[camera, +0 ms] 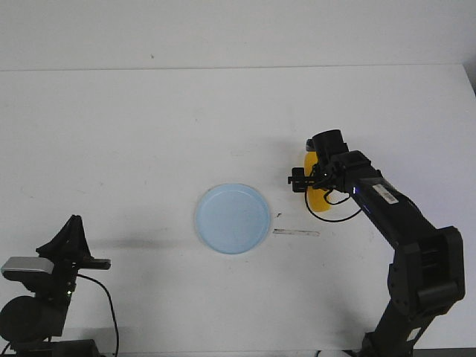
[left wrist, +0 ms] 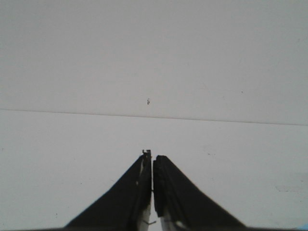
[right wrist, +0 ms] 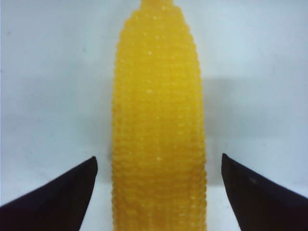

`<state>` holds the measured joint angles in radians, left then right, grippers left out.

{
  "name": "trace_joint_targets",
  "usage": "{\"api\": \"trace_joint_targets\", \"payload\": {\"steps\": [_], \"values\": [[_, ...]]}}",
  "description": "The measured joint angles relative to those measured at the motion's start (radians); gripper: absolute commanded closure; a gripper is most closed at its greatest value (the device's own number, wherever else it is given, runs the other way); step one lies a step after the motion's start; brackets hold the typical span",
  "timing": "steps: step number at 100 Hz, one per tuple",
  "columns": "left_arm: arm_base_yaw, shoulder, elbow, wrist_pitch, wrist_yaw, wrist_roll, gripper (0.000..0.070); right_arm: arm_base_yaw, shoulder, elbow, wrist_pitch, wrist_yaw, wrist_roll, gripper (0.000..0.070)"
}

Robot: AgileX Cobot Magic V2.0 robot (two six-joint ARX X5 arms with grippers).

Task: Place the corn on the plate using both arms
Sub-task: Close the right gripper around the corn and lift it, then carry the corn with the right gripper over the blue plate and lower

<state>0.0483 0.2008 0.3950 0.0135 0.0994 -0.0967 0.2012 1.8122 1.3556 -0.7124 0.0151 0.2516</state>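
1. As the front view shows, the white table carries one plate, one corn and two arms.
2. The plate (pale blue, round, with nothing on it) lies near the middle of the table, toward the near edge.
3. The corn lies on the table to the right of the plate, well apart from its rim; most of the cob is hidden under the right arm's wrist in the front view.
4. The right gripper hangs over the corn. Its two fingers are spread wide, one on each side of the cob, with table surface visible between each finger and the cob (no contact).
5. The left gripper sits at the near left corner of the table, well apart from the plate and the corn. Its two fingers are pressed together with nothing between them.
6. One thin dark mark lies on the table just right of the plate.
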Motion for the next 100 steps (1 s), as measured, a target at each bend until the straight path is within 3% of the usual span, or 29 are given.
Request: {"api": "trace_joint_targets", "payload": {"steps": [8, 37, 85, 100], "values": [[0.000, 0.000, 0.000, 0.000, 0.000, 0.000, 0.0699, -0.001, 0.000, 0.000, 0.001, 0.000, 0.000, 0.0321], [0.000, 0.000, 0.000, 0.000, 0.000, 0.000, 0.0699, 0.000, 0.000, 0.000, 0.001, 0.000, 0.000, 0.0408], [0.000, 0.000, 0.000, 0.000, 0.000, 0.000, 0.0699, 0.003, -0.018, 0.000, 0.000, -0.001, 0.000, 0.0408], [0.000, 0.000, 0.000, 0.000, 0.000, 0.000, 0.0699, 0.034, -0.080, 0.000, 0.009, -0.066, 0.000, 0.0408]]}}
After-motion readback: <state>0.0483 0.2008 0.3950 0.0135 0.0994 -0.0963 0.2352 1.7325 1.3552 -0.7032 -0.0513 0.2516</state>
